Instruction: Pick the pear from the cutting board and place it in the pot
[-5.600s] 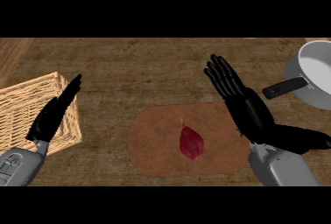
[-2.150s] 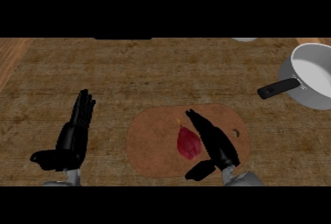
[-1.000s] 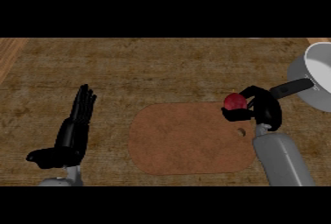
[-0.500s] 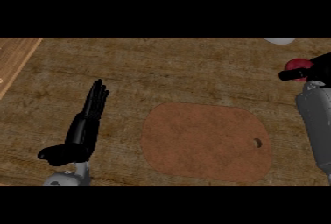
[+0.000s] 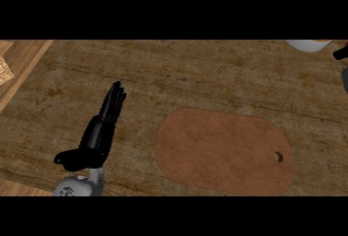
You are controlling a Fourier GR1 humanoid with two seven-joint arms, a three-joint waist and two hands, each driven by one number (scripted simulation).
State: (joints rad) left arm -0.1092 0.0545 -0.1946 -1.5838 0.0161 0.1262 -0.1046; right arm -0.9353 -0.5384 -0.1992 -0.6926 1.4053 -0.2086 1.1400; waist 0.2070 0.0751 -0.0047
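Observation:
The brown cutting board (image 5: 224, 152) lies on the wooden counter at the lower right, with nothing on it and a small hole near its right end. No pear and no pot show in the head view. My left hand (image 5: 101, 136) rests open to the left of the board, fingers straight and pointing up the picture. Of my right hand (image 5: 340, 53) only a black sliver shows at the right edge near the top, with a strip of grey forearm (image 5: 345, 78) below it. What it holds is out of sight.
A white rounded object (image 5: 309, 44) is cut off by the upper band at the top right. A lighter wooden strip (image 5: 24, 64) runs down the left side, with a wicker basket corner (image 5: 4, 71) at the left edge.
The view has shifted, so the board now sits further right. My right hand with the pear has moved up and right, almost out of view. The left hand stays as it was.

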